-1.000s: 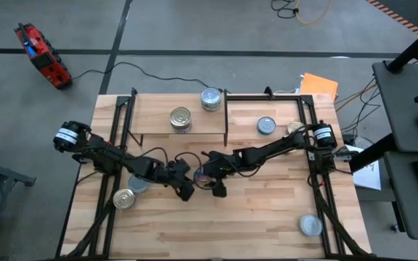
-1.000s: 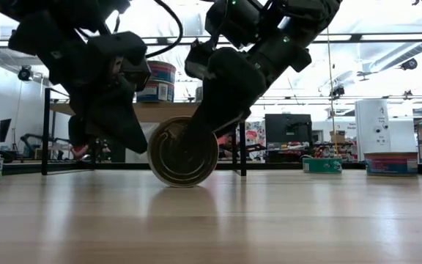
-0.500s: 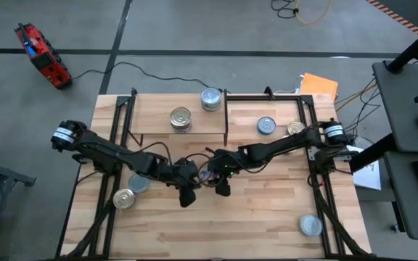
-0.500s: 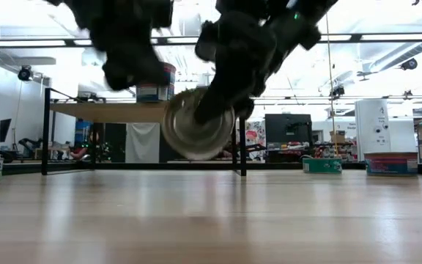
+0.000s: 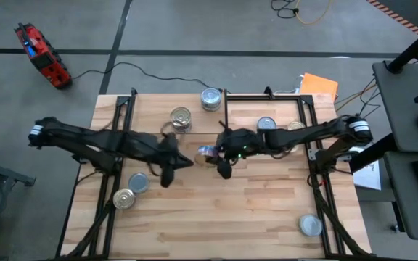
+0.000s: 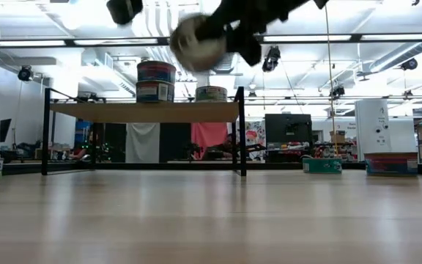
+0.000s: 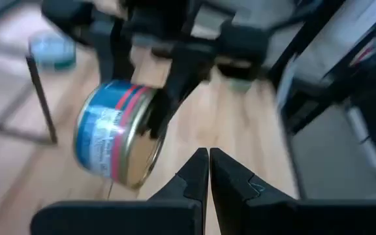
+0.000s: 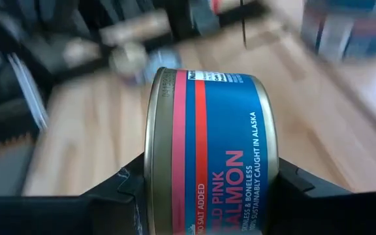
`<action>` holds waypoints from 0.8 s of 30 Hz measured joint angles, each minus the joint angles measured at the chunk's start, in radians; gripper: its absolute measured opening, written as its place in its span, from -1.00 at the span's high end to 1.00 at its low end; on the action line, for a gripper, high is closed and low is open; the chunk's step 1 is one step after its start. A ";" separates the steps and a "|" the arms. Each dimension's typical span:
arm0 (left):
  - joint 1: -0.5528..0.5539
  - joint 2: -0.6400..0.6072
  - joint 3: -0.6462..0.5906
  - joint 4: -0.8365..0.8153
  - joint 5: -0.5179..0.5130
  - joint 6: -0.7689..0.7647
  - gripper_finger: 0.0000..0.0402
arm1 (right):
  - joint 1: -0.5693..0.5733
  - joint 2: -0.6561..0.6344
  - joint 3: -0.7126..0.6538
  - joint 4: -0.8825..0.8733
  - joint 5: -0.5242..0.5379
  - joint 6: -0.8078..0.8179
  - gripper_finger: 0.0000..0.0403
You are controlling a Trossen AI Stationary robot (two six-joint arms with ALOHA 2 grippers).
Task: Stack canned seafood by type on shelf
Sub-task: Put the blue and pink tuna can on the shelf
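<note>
The shelf (image 5: 194, 116) stands at the table's (image 5: 267, 210) back edge, left of centre. Three tins (image 5: 181, 119) sit on it: a stack of two, and one (image 5: 210, 98) further back. Right of the shelf, two tins (image 5: 266, 125) rest on the table. In front of the shelf, the right gripper (image 5: 216, 155) holds a tin (image 5: 205, 153) on its side, above the table. At front left lie two tins (image 5: 124, 198), probably touching; one (image 5: 310, 225) lies front right.

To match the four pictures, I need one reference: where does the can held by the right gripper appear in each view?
High view: held can at table centre, just before the shelf.
Low view: near the top edge, above the shelf.
Left wrist view: left of centre.
Right wrist view: fills the centre, between the right gripper fingers.
Shared landmark: the shelf.
</note>
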 joint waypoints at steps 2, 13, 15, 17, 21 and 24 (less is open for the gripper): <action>0.000 -0.050 0.000 0.048 -0.005 0.013 1.00 | 0.000 -0.019 0.000 0.070 0.001 0.044 0.12; -0.002 -0.161 0.000 0.093 -0.139 -0.119 0.76 | 0.002 -0.035 0.002 0.299 -0.004 0.056 0.12; -0.002 -0.154 0.000 0.091 -0.129 -0.101 0.61 | 0.003 -0.036 0.010 0.298 -0.005 0.021 0.12; -0.002 -0.138 0.000 0.090 -0.129 -0.077 0.42 | 0.008 -0.036 0.021 0.297 -0.009 -0.023 0.12; -0.003 -0.106 0.000 0.092 -0.132 -0.076 0.04 | 0.014 -0.037 0.037 0.283 -0.008 -0.066 0.12; -0.004 -0.089 0.001 0.093 -0.138 -0.068 -0.19 | 0.013 -0.036 0.038 0.279 -0.005 -0.080 0.12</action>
